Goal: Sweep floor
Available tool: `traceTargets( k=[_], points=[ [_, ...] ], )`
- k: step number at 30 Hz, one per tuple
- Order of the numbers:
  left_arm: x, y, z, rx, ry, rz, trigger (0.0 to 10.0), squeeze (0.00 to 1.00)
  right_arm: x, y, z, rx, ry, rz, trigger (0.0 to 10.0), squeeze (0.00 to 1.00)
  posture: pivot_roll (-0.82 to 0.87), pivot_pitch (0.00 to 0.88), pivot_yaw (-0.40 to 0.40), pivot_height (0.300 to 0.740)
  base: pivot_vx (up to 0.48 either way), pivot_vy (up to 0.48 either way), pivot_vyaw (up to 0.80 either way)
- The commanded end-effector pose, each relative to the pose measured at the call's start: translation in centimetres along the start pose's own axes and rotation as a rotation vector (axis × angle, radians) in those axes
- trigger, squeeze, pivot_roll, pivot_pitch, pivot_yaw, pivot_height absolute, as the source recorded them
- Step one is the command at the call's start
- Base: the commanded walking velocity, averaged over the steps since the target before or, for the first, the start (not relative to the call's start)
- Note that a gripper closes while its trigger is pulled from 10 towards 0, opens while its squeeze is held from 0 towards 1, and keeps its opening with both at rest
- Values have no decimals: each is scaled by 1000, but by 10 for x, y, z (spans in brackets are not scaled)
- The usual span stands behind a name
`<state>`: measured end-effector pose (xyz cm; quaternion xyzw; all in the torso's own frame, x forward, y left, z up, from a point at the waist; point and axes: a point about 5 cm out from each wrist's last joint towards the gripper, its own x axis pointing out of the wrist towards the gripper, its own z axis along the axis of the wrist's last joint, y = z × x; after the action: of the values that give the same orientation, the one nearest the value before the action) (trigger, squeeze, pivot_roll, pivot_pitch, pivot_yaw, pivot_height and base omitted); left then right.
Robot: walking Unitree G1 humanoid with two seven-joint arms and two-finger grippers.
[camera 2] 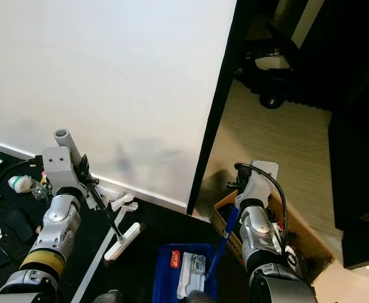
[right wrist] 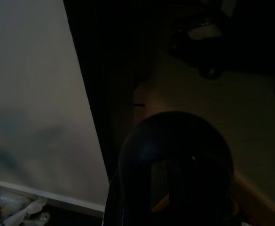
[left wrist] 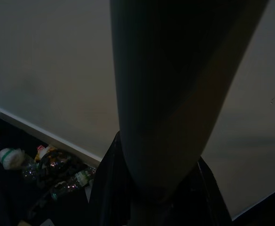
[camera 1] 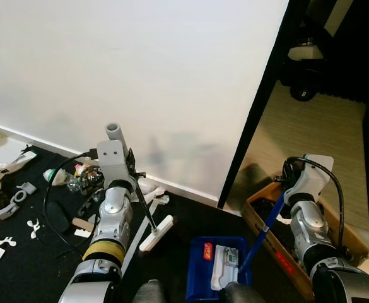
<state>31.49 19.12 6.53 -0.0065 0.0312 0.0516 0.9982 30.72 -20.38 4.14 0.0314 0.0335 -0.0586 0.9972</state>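
Note:
My left gripper (camera 1: 132, 169) is shut on a broom whose grey handle top (camera 1: 113, 130) sticks up above the wrist. Its thin black rod slants down to the white brush head (camera 1: 157, 233), which rests on the black floor near the white wall. In the left wrist view the grey handle (left wrist: 175, 94) stands close up between the black fingers (left wrist: 104, 193). My right gripper (camera 1: 284, 186) is shut on the blue handle (camera 1: 263, 230) of a blue dustpan (camera 1: 200, 271), which sits low between my arms with a white wrapper and a red scrap inside. Litter (camera 1: 83, 180) of bottles and wrappers lies by the baseboard on my left.
White scraps (camera 1: 14, 202) and paper are scattered on the black floor at far left. A cardboard box (camera 1: 255, 213) with dark items stands under my right arm. A black door frame (camera 1: 257, 101) divides the white wall from a wood-floored room, where a wheeled object (camera 1: 305, 76) stands.

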Motion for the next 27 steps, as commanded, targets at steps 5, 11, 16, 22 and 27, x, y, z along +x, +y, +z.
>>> traceTargets(
  k=[5,11,16,22,27],
  points=[
    [-1,1,1,11,-5,-5,10000,0,3,2,4,26,-11,12,10000,0,32,50,-33,740,0,0,0],
    [0,2,2,17,-4,-6,10000,0,12,8,17,23,-52,49,10000,0,30,48,-28,740,0,0,0],
    [1,2,3,21,-6,-8,10000,0,26,12,41,33,-114,69,10000,0,31,47,-27,740,0,0,0],
    [0,2,3,24,-7,-9,10000,0,36,16,62,52,-172,92,10000,0,29,46,-27,740,0,0,0],
    [0,2,2,24,-4,-7,10000,0,46,19,86,60,-225,123,10000,0,24,41,-28,740,0,0,0]
  ],
)
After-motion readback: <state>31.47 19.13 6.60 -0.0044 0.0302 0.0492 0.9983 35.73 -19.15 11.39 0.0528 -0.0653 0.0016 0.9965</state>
